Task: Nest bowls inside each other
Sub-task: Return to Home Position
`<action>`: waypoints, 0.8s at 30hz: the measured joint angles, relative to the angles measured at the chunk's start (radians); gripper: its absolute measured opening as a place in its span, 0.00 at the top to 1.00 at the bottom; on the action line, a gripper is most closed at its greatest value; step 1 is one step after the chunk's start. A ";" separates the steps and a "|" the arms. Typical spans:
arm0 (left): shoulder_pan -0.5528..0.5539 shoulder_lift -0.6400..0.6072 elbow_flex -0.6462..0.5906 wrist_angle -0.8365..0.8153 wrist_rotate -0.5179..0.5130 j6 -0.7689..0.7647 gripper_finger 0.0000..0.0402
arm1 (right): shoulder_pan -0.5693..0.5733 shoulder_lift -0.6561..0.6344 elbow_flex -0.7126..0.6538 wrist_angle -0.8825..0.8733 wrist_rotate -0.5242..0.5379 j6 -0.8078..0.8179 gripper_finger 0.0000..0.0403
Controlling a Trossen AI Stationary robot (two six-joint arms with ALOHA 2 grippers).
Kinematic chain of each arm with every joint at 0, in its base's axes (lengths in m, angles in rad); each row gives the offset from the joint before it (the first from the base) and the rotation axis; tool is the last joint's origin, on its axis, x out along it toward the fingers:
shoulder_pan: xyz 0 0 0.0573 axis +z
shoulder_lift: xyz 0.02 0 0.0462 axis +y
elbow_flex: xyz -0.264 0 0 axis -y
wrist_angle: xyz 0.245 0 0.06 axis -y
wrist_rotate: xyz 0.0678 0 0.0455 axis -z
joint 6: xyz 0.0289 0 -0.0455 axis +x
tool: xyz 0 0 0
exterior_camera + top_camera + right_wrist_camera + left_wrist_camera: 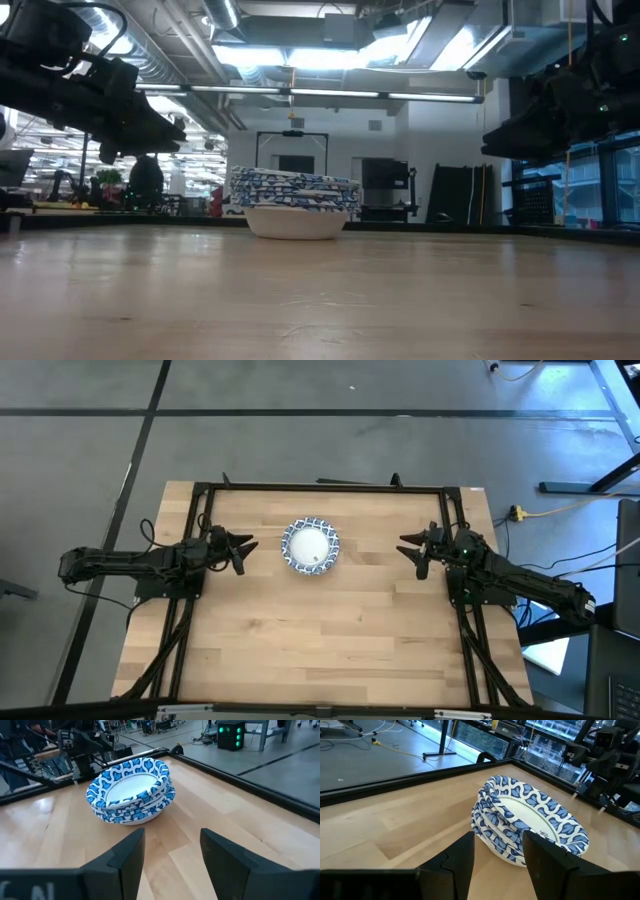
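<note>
The high view looks straight down from well above, taking in the whole tabletop, with the stack of bowls just above frame centre. The low view sits at tabletop height, facing level across the wood toward the same stack at mid-frame and the room behind. Each wrist view looks forward and downward from close by, past the left end effector or the right end effector, and the two meet at the stack from opposite sides.
</note>
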 joint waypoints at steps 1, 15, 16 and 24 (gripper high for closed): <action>0.000 0.000 0.000 0.000 0.000 0.000 0.60 | 0.000 0.000 0.000 0.000 0.000 0.015 0.52; 0.000 0.000 0.000 0.000 0.000 0.000 0.60 | 0.000 0.000 0.000 -0.001 0.000 0.018 0.52; 0.000 0.000 0.000 0.000 0.000 0.000 0.60 | 0.000 0.000 0.000 -0.001 0.000 0.018 0.52; 0.000 0.000 0.000 0.000 0.000 0.000 0.60 | 0.000 0.000 0.000 -0.001 0.000 0.017 0.52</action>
